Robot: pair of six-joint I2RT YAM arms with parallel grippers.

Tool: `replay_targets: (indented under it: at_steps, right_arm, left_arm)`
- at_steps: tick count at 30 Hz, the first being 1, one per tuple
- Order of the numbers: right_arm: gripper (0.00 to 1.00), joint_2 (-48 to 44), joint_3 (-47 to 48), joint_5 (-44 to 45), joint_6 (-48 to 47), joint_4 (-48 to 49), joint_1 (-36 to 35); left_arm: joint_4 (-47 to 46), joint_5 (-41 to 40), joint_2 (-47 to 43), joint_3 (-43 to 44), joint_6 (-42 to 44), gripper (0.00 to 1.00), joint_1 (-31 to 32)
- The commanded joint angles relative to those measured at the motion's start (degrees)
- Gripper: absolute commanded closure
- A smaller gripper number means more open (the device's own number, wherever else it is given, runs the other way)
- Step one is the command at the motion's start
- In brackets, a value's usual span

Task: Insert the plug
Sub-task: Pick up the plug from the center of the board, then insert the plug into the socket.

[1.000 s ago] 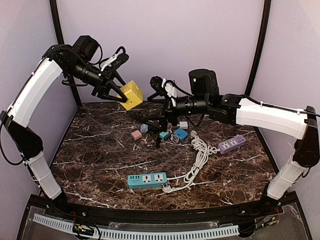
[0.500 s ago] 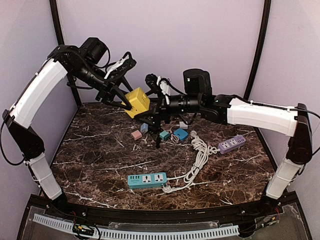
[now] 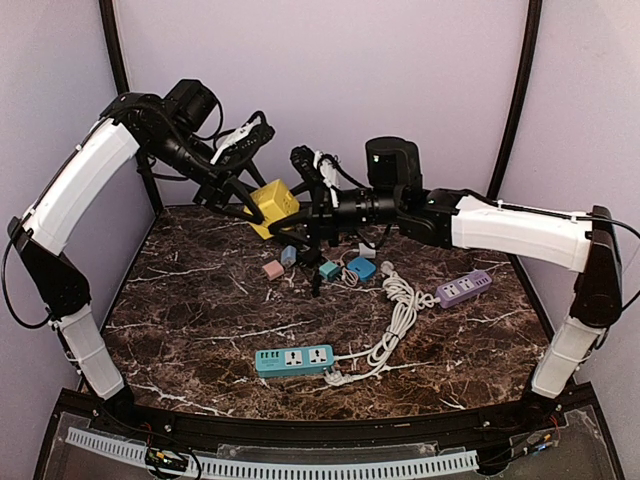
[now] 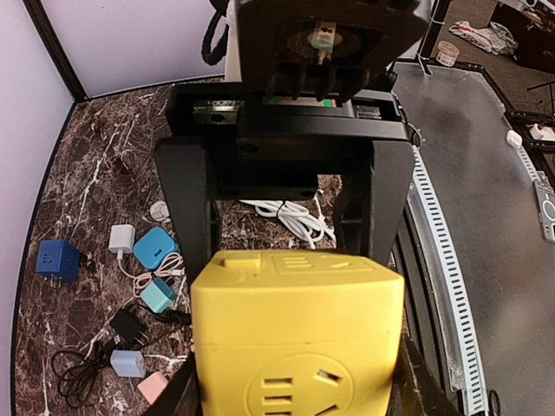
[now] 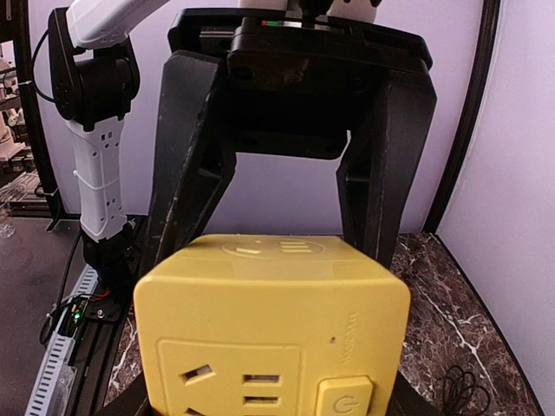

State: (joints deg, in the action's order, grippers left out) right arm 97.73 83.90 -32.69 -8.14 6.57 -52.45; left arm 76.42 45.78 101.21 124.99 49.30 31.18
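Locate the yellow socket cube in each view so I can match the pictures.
Top external: yellow socket cube upper centre-left, above the marble table.
Left wrist: cube bottom centre, foreground.
Right wrist: cube bottom centre, switch facing camera.
Shared landmark: marble table, in all three.

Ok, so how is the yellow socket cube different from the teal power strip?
The yellow socket cube is boxy and held in the air; the teal power strip is long, flat and lies on the table. The cube carries sockets on several faces; the strip's sit in a row on top. Both are plug outlets.
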Motion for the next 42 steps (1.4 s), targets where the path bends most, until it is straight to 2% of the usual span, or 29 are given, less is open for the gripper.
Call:
replay_targets:
  at_steps: [1,2,3,4,5,7,9,13,16,21,26,33,42]
  right_arm:
    - [1.0,0.4,1.6,0.1,0.9,1.7,0.3]
    - [1.0,0.2,1.3,1.0,0.7,0.9,0.4]
    - [1.0,-0.2,1.0,2.4,0.2,-0.5,0.3]
    - [1.0,-0.5,0.8,3.8,-0.6,-2.1,0.4]
    - [1.0,-0.8,0.7,5.4,-1.6,-4.2,0.4]
    - [1.0,-0.9,1.5,8.4,-3.8,-10.2,0.4]
    - [1.0,0.0,3.5,11.3,-6.2,-20.0,0.3]
    - [1.0,3.7,8.2,15.6,-10.7,-37.2,-1.0]
    - [1.0,6.4,10.0,18.8,-15.6,-45.9,-4.6]
    - [1.0,11.8,13.2,20.0,-20.3,-56.7,-9.3]
    - [1.0,14.6,13.7,18.9,-20.3,-59.6,-9.4]
    - [1.0,15.2,11.6,20.6,-21.5,-58.9,-9.7]
    - [1.0,15.6,9.5,17.4,-24.4,-58.1,-9.7]
  left_arm:
    - [7.5,0.6,-0.2,-1.1,-0.7,0.9,0.3]
    - [7.4,-0.1,-0.1,-1.1,-1.2,0.74,0.4]
    - [7.3,-0.5,-0.1,-1.2,-1.5,0.4,0.3]
    - [7.0,-1.9,-0.2,-1.3,-2.6,0.26,0.3]
    - [6.8,-3.7,-0.2,-1.5,-4.0,0.08,0.2]
    - [5.2,-7.7,-1.1,-2.7,-7.0,0.02,0.0]
    - [3.2,-11.9,-2.1,-5.0,-10.0,0.01,-1.0]
    - [-2.1,-13.4,-5.1,-12.7,-14.8,0.01,-7.0]
    - [-8.0,-13.7,-7.5,-21.0,-17.6,0.01,-13.0]
    - [-14.2,-18.6,-10.7,-31.4,-20.5,0.01,-15.4]
    - [-16.5,-20.8,-11.8,-35.6,-20.9,0.01,-15.4]
    - [-16.7,-21.4,-11.5,-35.5,-20.9,0.01,-15.4]
    - [-16.4,-21.3,-11.1,-35.1,-20.7,0.01,-15.4]
